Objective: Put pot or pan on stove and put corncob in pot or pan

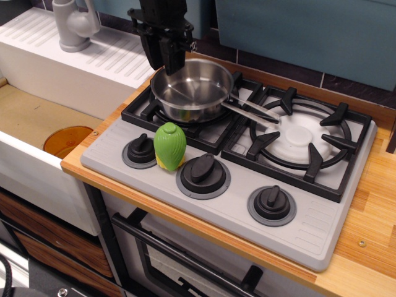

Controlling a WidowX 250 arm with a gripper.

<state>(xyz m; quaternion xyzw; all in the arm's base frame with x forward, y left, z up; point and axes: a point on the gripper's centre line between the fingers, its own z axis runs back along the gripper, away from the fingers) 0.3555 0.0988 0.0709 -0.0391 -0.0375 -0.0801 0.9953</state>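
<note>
1. Far left, a white drainboard carries a grey faucet at its back edge, and below it a sink basin shows an orange drain disc on its floor.
2. The wooden counter holds the grey stove, which has 2 burners under black grates and 3 black knobs along the front.
3. The black gripper hangs over the back-left rim of the saucepan. Its fingers reach down to the rim, and they are spread apart, not clamped on it.
4. The saucepan sits on the left grate, roughly level, covering most of that burner. Its thin wire handle points right, reaching over toward the right burner.
5. The green corncob stands upright on the stove's front panel, between the left knob and the middle knob, close to both, with yellow showing at its base. It is outside the saucepan, just in front of the left grate.
6. The right burner shows its white disc beneath the grate, and the 3rd knob sits in front of it.
</note>
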